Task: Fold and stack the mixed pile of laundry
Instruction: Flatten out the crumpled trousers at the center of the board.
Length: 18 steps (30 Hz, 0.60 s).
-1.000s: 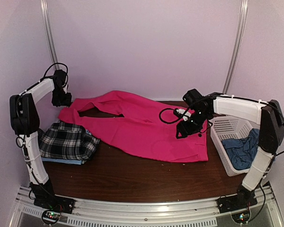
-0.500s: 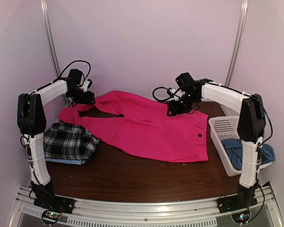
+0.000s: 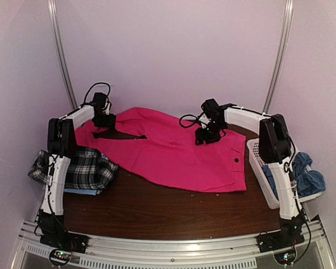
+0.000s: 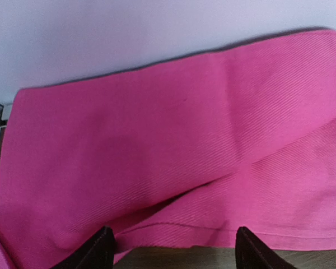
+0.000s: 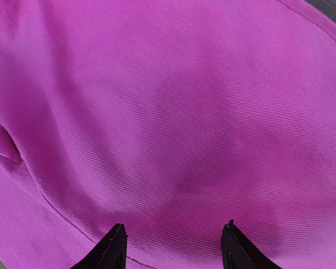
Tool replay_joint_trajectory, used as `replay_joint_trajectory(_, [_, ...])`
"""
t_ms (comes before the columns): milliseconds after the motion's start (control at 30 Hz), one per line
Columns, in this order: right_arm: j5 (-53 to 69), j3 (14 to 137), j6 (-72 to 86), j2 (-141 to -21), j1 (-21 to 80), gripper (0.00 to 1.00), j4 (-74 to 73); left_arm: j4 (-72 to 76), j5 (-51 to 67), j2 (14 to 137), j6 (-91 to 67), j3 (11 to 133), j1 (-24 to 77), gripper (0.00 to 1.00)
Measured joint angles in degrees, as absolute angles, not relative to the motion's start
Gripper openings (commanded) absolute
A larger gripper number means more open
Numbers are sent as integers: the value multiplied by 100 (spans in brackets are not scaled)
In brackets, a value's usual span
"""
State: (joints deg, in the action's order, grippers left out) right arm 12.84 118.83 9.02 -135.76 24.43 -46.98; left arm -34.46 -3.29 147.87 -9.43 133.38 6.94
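Dim pinkish light, soft shadows, wrist cams sl. blurry

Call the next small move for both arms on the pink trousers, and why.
Probably lower both arms and pinch the cloth beneath them. The left gripper and right gripper hover open over the far side of the hot-pink trousers, which lie spread flat and unfolded. Neither holds anything, and a grip has to come before any fold.

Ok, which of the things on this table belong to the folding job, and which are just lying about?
Job:
- pink trousers, spread out mid-table
- plaid shirt, at the left
- light blue shirt, under the plaid one
- blue cloth, at the basket

Lying about:
- white basket, at the right
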Motion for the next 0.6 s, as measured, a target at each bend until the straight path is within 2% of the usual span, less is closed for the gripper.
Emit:
replay_joint_trajectory(267, [1280, 11889, 884, -13760, 2453, 58, -4825, -4204, -668, 15006, -563, 13375, 521, 55])
replay_joint_trajectory(433, [1286, 11616, 786, -13714, 2488, 57, -4790, -4799, -958, 15010, -336, 13491, 506, 32])
replay_joint_trajectory(533, [1275, 11316, 716, -13552, 2521, 56, -4689, -4821, -1044, 14918, -261, 13325, 499, 30])
replay_joint_trajectory(600, [1280, 11054, 679, -13410, 2543, 55, -4659, -4609, -998, 14623, -215, 12792, 486, 29])
